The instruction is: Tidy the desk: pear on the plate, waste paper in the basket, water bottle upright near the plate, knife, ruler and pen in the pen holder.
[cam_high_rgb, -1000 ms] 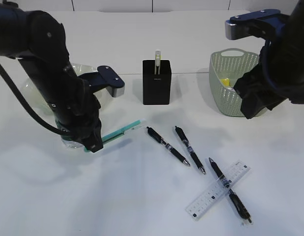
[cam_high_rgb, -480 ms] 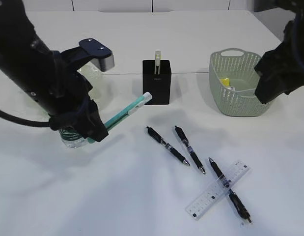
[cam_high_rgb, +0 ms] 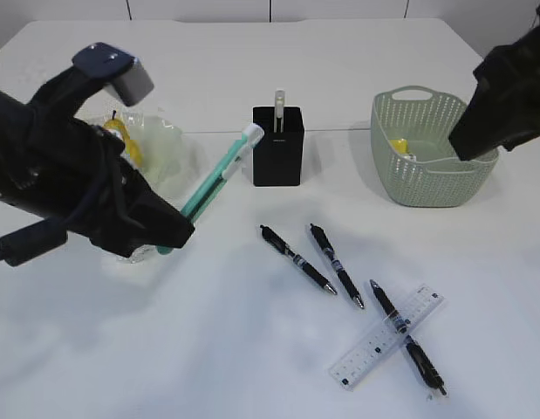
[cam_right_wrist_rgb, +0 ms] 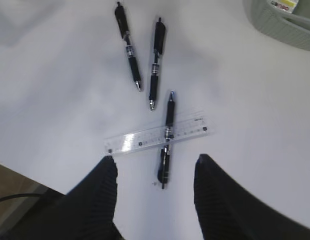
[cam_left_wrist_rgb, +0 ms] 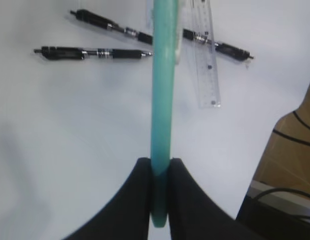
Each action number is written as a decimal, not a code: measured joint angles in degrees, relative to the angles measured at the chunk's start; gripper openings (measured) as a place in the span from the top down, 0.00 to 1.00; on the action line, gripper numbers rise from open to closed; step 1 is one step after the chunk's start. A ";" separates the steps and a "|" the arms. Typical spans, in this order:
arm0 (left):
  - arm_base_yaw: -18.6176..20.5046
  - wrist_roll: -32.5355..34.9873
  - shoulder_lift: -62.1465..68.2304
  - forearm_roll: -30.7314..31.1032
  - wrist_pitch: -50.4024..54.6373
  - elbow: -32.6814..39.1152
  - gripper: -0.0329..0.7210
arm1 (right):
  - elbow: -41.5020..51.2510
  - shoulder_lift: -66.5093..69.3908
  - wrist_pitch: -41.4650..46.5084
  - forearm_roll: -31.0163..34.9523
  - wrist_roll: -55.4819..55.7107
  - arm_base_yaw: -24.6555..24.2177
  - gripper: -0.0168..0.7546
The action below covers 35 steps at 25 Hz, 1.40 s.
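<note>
The surface [cam_high_rgb: 278, 349] is half tidied: basket [cam_high_rgb: 427, 179] holds scraps, pear [cam_high_rgb: 121, 140] sits on the plate [cam_high_rgb: 169, 144]. The ruler [cam_high_rgb: 387, 349] and three pens [cam_high_rgb: 297, 259] still lie loose. Left pincer [cam_left_wrist_rgb: 160, 200] clenches the teal knife [cam_high_rgb: 213, 188]; right pincer [cam_right_wrist_rgb: 155, 185] gapes, empty.

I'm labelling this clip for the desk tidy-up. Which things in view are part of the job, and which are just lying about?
Job:
teal knife, held in the left gripper
three black pens
ruler
pen holder
basket
plate
pear
water bottle, mostly hidden

Lying about:
nothing visible
</note>
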 joint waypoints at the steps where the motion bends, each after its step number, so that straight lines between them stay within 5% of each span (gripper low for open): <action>1: 0.00 0.27 -0.55 -0.92 -0.25 0.00 0.90 | 0.27 -0.36 0.00 1.16 0.00 0.00 0.50; 12: -3.24 2.68 -2.49 -9.93 -5.16 0.09 0.90 | 8.70 -3.95 -11.31 17.91 -2.43 0.00 0.50; 24: -3.47 2.77 -2.49 -16.21 -10.62 0.13 0.90 | 8.78 0.82 -26.16 48.57 -11.75 0.00 0.50; 35: -3.47 2.77 -2.49 -19.54 -10.74 0.22 0.90 | 9.05 4.77 -28.07 59.75 -23.61 1.38 0.50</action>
